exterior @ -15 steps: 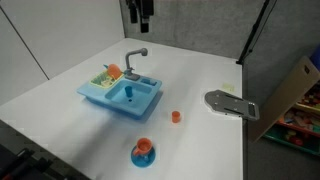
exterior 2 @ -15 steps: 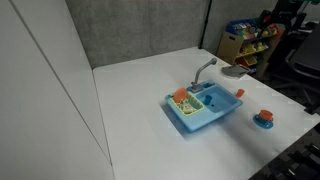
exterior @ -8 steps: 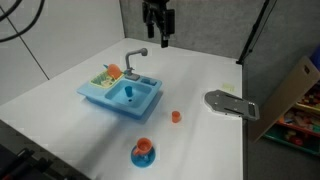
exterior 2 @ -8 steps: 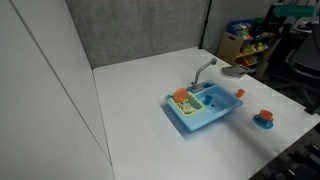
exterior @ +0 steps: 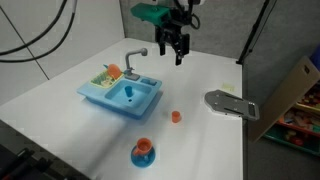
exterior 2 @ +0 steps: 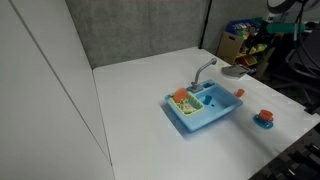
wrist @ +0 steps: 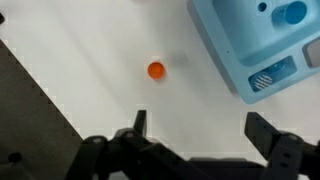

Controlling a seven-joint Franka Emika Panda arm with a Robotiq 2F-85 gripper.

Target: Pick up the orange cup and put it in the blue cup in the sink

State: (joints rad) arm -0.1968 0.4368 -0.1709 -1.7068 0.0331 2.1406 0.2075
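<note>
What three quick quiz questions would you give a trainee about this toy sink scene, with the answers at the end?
1. True or false: the orange cup already sits inside the sink.
2. Multiple choice: the gripper is A) shut on the orange cup, B) open and up in the air, C) resting in the sink.
3. Short answer: where does the blue cup stand, and what does the orange cup rest on?

Key: 1 false. 2 B. 3 the blue cup stands in the sink basin; the orange cup rests on the white table.
</note>
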